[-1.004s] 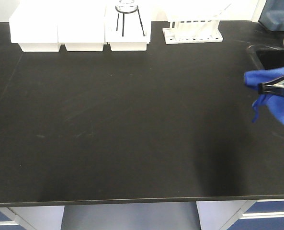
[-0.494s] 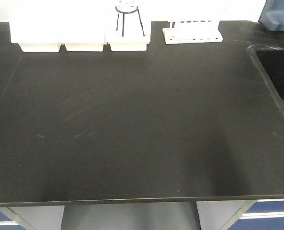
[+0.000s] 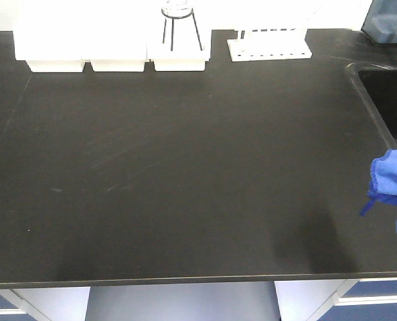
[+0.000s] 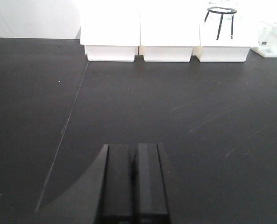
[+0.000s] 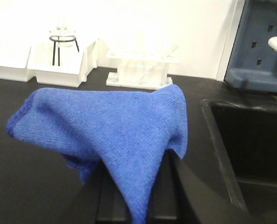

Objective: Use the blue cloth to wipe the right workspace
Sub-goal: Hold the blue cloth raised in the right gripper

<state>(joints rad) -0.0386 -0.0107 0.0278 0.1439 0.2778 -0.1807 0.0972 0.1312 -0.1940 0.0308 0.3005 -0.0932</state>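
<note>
The blue cloth hangs bunched at the right edge of the front view, over the front right part of a black benchtop. In the right wrist view the cloth drapes over my right gripper, whose jaws are shut on a fold of it; the fingertips are hidden under the cloth. My left gripper is shut and empty, held well above the benchtop. This benchtop has white racks and a sink. The right workspace with the sink is in view.
White bins and a wire stand with glassware line the back edge, with a white tube rack beside them. A black sink is sunk in at the right. A blue-grey unit stands behind it.
The blue cloth was higher at the right edge, swung almost out of view over the sink, and now hangs lower and nearer the bench's front edge. The left gripper was already shut and in the same place.
</note>
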